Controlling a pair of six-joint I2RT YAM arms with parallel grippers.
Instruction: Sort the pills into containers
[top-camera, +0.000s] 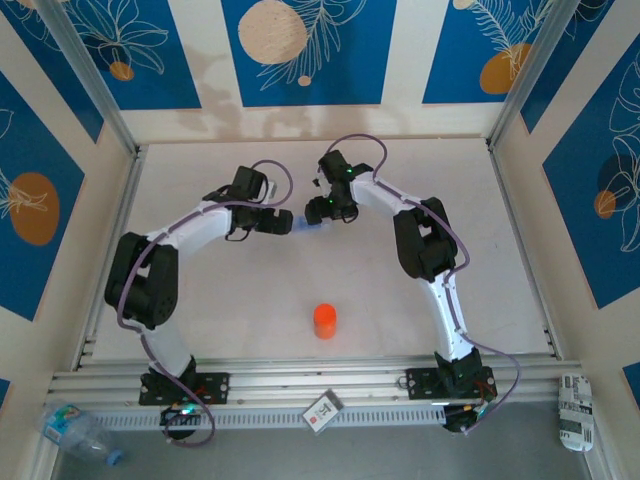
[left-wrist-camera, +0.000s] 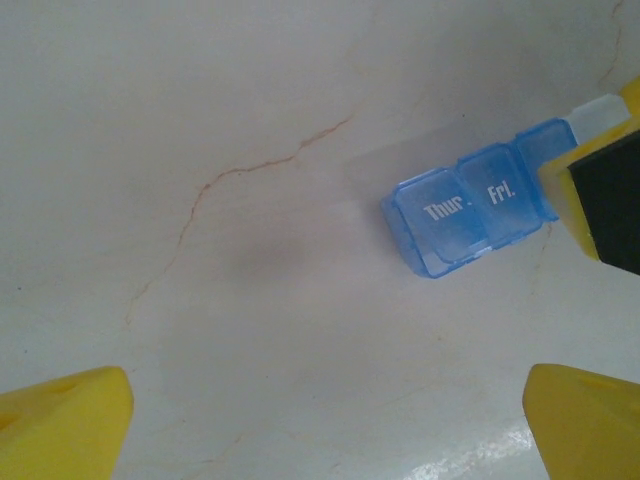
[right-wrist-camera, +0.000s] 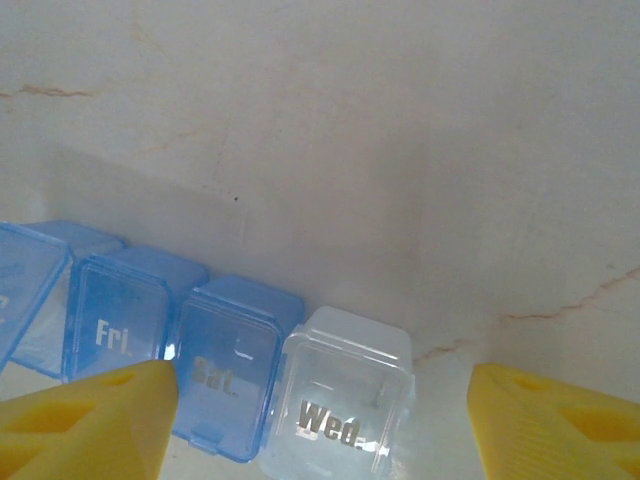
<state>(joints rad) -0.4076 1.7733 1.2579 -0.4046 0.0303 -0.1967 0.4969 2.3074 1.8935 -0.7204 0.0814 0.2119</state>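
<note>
The containers (top-camera: 306, 226) are a strip of joined blue compartments lying on the table between my two grippers. In the left wrist view the strip (left-wrist-camera: 470, 205) shows lids marked Thur. and Fri., up and to the right of my open left gripper (left-wrist-camera: 325, 430), which has only bare table between its fingers. My right gripper (right-wrist-camera: 320, 425) is open and straddles the strip's end (right-wrist-camera: 235, 365), with the clear Wed. compartment (right-wrist-camera: 345, 395) between its yellow fingers (right-wrist-camera: 85, 420). The right finger stands apart from it. The Thur. lid looks partly open. The pills are out of view.
An orange bottle (top-camera: 325, 320) stands upright near the front middle of the table. Metal rails (top-camera: 300, 385) border the front edge, with a small card (top-camera: 322, 411) on them. A plastic bottle (top-camera: 75, 430) and a crumpled can (top-camera: 575, 410) lie beyond the rail.
</note>
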